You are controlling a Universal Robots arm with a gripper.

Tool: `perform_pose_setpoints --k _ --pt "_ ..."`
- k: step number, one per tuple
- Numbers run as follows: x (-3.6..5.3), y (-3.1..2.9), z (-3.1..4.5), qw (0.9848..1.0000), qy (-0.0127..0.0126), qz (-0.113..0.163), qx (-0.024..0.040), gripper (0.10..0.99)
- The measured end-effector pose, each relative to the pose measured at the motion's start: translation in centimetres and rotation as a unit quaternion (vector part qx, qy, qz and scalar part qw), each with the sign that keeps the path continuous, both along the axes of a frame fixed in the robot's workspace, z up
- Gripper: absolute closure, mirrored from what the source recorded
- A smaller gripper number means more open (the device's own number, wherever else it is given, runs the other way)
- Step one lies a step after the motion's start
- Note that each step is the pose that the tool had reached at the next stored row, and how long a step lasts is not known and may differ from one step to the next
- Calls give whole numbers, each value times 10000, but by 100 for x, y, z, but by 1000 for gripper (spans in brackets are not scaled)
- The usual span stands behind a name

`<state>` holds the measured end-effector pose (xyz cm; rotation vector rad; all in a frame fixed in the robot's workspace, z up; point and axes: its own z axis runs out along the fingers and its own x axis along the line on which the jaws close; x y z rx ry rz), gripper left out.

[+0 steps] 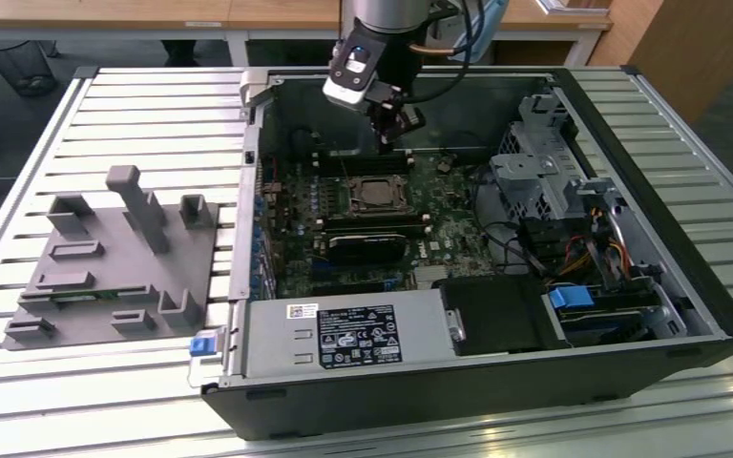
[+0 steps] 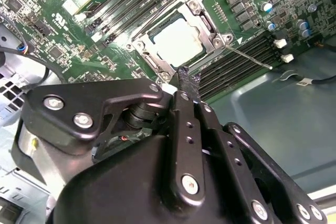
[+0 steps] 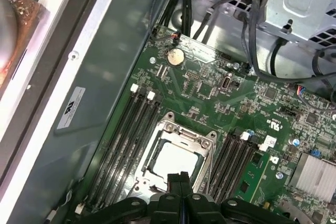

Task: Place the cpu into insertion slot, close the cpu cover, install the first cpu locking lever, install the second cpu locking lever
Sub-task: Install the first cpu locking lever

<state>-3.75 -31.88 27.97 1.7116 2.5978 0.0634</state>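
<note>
End effector [image 2: 188, 80] poised just beside cpu [image 2: 176, 43].

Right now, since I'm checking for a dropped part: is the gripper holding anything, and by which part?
Nothing held; the fingers are shut together, empty, by the cpu cover.

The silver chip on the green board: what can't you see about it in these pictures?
- Exterior view: the cpu is too small to tell whether the cpu cover is latched.
- First wrist view: the gripper hides one edge of the cpu and the cpu cover.
- Second wrist view: the gripper's taped tip hides a bit of the cpu cover's rim.
</note>
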Motion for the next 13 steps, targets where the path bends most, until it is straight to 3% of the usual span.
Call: perform_pose_setpoints --k 13 --pt "0 -1 0 9996 0 277 7 980"
